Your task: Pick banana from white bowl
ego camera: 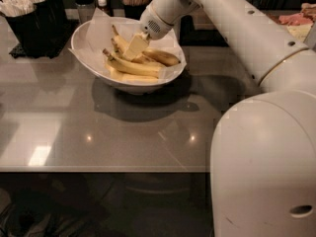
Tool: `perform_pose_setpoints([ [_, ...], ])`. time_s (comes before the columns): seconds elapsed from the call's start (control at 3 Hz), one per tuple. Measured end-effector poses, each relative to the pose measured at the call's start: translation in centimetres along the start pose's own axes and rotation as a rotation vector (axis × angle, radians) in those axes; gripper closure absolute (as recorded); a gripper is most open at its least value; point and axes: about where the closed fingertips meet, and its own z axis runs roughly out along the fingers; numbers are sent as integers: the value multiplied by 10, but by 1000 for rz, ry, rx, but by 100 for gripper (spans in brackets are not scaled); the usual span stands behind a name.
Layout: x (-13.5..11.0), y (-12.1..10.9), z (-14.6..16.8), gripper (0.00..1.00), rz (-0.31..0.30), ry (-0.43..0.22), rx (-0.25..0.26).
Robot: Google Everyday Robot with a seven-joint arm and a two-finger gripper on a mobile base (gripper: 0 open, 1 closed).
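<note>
Grey glossy surface [74, 142] bears, at eleven o'clock, a wide white paper-lined bowl [133, 87] where the pale end effector [133, 47] meets the long yellow banana [138, 68], not yet lifted; its grip I cannot tell.

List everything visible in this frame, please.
table: one, grey, fills the foreground
white bowl: one, white, paper-lined, back centre of table
banana: one, yellow, longest, lying across the bowl
other bananas: several, yellow, beside it in the bowl
black holder: one, black, white items inside, back left
shaker: one, dark, behind the bowl
arm: one, white, reaching in from the right
gripper: one, pale, down in the bowl over the bananas
</note>
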Motion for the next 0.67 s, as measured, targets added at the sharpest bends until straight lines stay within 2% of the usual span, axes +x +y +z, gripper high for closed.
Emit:
perform_pose_setpoints([
  [0.33,3,-1,-1,100,-5,6,9],
  [0.67,18,-4,-3,100,-9,38,36],
])
